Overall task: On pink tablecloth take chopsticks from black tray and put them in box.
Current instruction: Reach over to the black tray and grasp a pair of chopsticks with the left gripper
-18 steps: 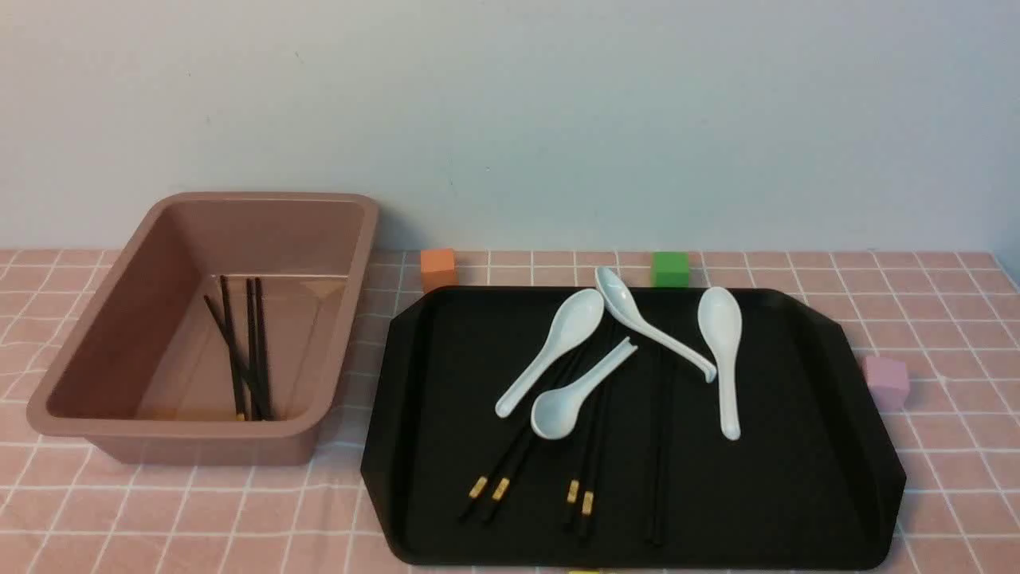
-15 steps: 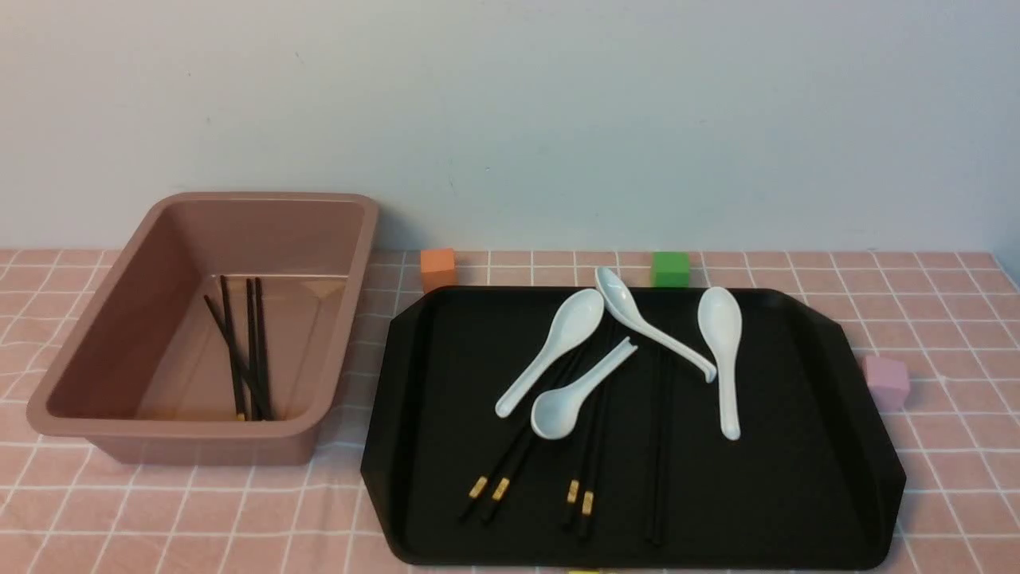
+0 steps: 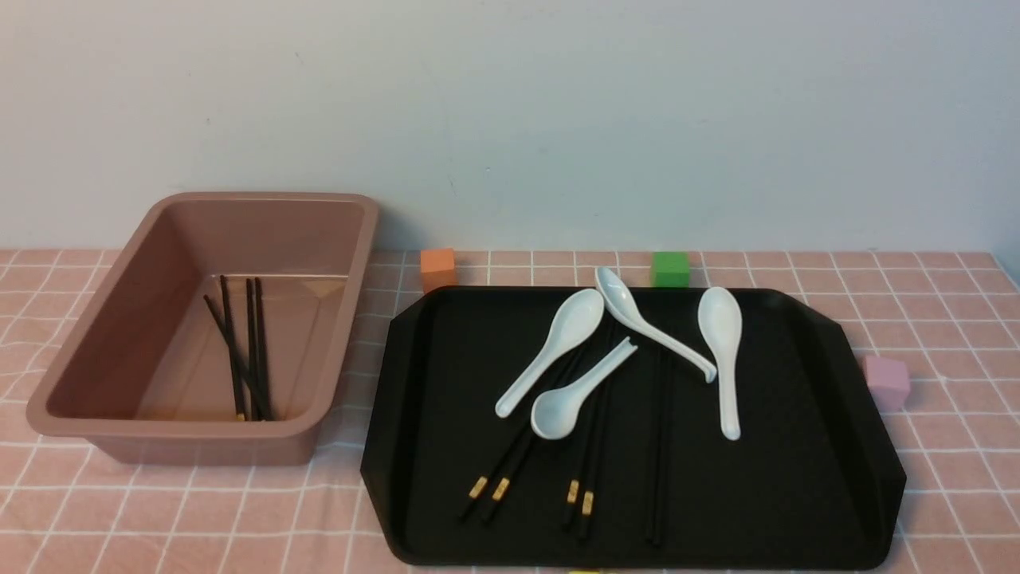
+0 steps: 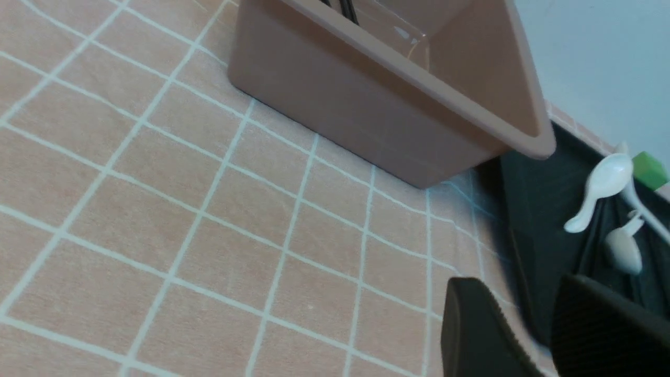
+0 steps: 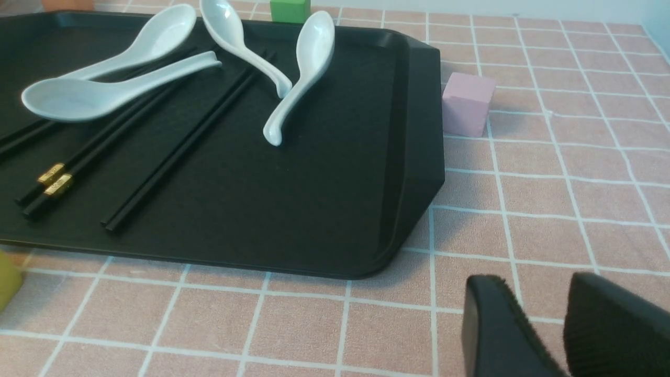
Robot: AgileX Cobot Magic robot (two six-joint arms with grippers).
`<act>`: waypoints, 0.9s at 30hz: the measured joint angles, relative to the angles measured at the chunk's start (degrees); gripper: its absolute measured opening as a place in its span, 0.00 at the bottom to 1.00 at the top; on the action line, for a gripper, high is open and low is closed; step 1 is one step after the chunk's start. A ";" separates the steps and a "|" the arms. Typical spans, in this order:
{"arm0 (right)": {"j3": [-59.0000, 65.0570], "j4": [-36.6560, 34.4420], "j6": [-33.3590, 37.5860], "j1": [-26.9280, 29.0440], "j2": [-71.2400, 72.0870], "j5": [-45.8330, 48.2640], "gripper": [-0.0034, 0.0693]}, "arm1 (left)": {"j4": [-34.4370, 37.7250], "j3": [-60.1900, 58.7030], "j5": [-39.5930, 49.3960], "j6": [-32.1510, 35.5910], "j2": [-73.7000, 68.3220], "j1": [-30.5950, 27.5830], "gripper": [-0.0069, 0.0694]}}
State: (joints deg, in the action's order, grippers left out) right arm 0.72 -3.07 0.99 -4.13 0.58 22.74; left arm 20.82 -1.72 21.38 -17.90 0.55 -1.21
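Note:
The black tray [image 3: 414, 446] lies on the pink tablecloth [image 3: 239, 518] at centre right. Three pairs of black chopsticks [image 3: 660, 446] lie on it, partly under pale spoons [image 3: 721, 351]. The dusty-pink box [image 3: 119, 434] stands at the left with several chopsticks [image 3: 243, 359] inside. Neither arm shows in the front view. In the left wrist view my left gripper [image 4: 523, 293] is open and empty over the cloth beside the tray's edge [image 4: 539, 209], near the box [image 4: 398, 104]. In the right wrist view my right gripper [image 5: 539, 293] is open and empty over the cloth, off the tray's corner [image 5: 408, 157]; chopsticks [image 5: 178, 152] lie on the tray.
An orange cube [image 3: 437, 268] and a green cube [image 3: 669, 269] sit behind the tray, and a pale pink cube [image 3: 886, 381] sits to its right. A yellow object [image 5: 8, 277] lies by the tray's near edge. A plain wall stands behind the table.

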 joint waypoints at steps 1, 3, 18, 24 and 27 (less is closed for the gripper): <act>0.00 -0.01 0.00 0.00 0.00 0.00 0.36 | 2.60 0.00 -0.50 0.00 0.00 0.00 0.40; 0.00 -0.01 0.00 0.00 0.00 0.00 0.36 | 9.48 0.00 -2.45 0.00 0.00 0.00 0.40; 0.00 -0.01 0.00 0.00 0.00 0.00 0.38 | 42.35 0.00 -13.81 5.10 0.00 0.00 0.39; 0.00 0.01 0.00 0.00 0.00 0.00 0.38 | 40.56 8.66 -5.75 15.88 -1.54 0.00 0.22; 0.00 0.06 0.00 0.00 0.00 0.00 0.38 | 36.28 16.41 1.38 21.19 -8.89 0.00 0.13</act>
State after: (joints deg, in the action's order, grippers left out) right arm 0.72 -3.02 0.99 -4.13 0.58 22.74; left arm 57.10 14.69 22.76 3.29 -8.34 -1.21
